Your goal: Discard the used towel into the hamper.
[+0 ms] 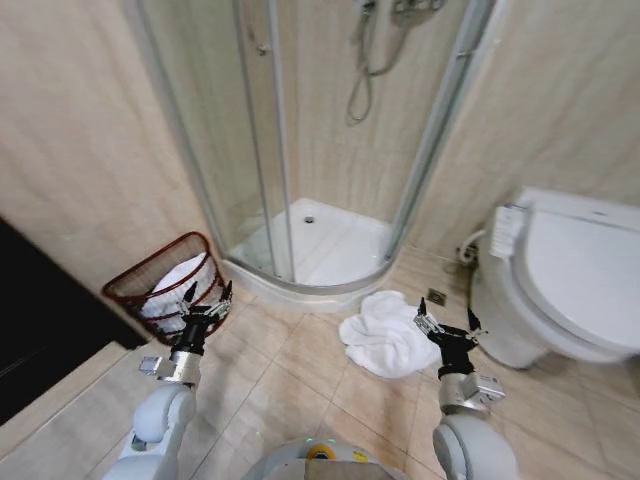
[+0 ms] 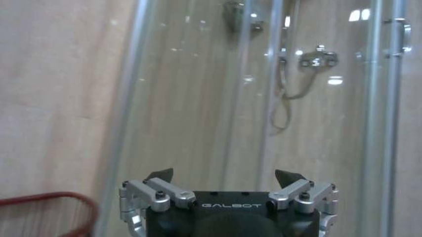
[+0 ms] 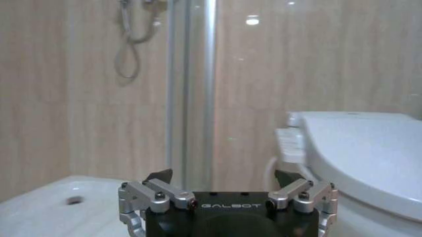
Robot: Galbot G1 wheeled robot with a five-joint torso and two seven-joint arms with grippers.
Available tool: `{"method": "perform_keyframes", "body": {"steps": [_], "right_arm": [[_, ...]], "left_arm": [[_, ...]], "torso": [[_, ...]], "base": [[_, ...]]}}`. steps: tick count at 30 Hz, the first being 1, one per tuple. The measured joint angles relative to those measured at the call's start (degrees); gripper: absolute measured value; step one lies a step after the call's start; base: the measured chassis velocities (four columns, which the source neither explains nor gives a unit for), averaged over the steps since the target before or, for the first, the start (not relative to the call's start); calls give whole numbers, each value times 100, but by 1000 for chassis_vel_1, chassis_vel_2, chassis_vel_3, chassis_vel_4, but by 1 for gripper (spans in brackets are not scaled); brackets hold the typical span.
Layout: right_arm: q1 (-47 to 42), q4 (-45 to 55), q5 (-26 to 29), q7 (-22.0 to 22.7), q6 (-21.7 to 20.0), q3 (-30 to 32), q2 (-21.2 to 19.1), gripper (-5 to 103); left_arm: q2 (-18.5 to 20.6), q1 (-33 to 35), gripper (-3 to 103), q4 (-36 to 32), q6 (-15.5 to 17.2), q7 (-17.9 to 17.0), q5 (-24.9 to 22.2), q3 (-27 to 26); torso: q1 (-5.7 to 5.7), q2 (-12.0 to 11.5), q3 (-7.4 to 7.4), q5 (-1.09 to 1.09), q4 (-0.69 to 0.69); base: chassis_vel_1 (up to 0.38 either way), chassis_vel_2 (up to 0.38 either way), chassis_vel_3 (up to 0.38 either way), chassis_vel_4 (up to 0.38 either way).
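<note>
A crumpled white towel [image 1: 385, 334] lies on the tiled floor in front of the shower tray. The hamper [image 1: 128, 283], a reddish-brown wire basket with white cloth inside, stands against the left wall; its rim [image 2: 49, 200] shows in the left wrist view. My left gripper [image 1: 208, 296] is held up just in front of the hamper, open and empty. My right gripper [image 1: 446, 323] hovers open beside the towel's right edge, nothing between its fingers. In the wrist views both the left gripper [image 2: 224, 174] and the right gripper [image 3: 224, 174] stand wide apart.
A curved glass shower enclosure [image 1: 300, 150] with a white tray fills the middle back. A white toilet [image 1: 565, 280] stands close on the right. A dark doorway is at the left side. Open tiled floor [image 1: 300, 380] lies between my arms.
</note>
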Motion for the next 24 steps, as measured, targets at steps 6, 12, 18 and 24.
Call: {"method": "perform_keyframes", "body": {"steps": [6, 12, 18, 24], "right_arm": [[-6, -40, -8, 81, 132, -2, 2, 100], [-24, -63, -7, 167, 200, 8, 3, 100], [-62, -81, 3, 134, 257, 16, -20, 100], [-54, -93, 11, 85, 277, 10, -18, 100]], "left_arm": [[-6, 8, 100, 5, 1, 0, -2, -7], [-8, 3, 100, 9, -37, 75, -43, -17], [-6, 14, 100, 25, -88, 86, -86, -12], [13, 4, 100, 30, -90, 93, -95, -12]], "torso": [[0, 0, 0, 0, 0], [0, 0, 0, 1, -3], [0, 0, 0, 0, -1], [0, 0, 0, 0, 1]], "base": [[-122, -123, -129, -137], [-118, -117, -129, -112], [-82, -66, -69, -76], [0, 0, 0, 0]]}}
